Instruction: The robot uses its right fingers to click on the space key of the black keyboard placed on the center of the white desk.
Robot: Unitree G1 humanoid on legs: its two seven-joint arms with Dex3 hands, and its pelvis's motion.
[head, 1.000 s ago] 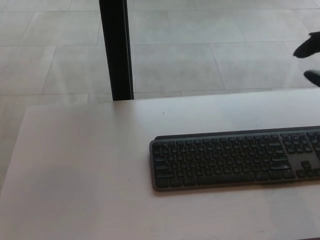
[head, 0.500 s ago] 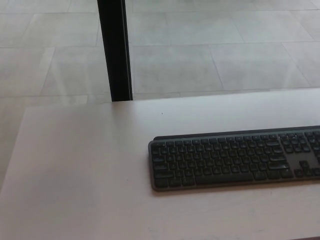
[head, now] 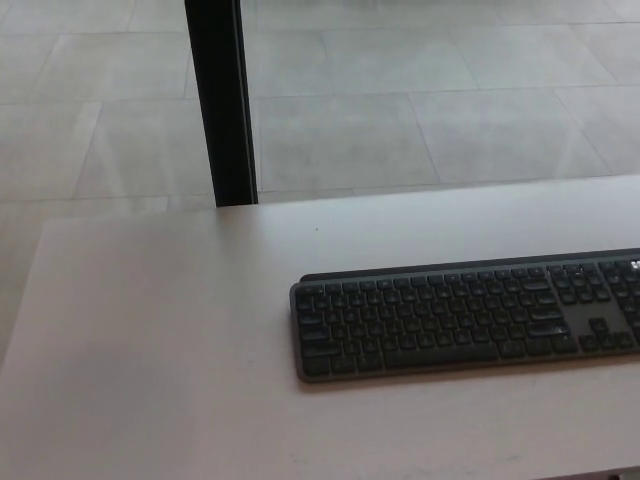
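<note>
The white desk (head: 150, 340) fills the lower part of the frame, and its far edge runs across the middle. Its left half is bare, with lots of room. The black keyboard (head: 460, 318) lies flat at the lower right, and its right end runs off the frame. The long space key (head: 440, 354) sits in its bottom row. Behind the desk is a grey tiled floor (head: 420, 110), and a black post (head: 220, 100) stands at the upper left. No robot hand shows, so I cannot tell how the fingers are.
</note>
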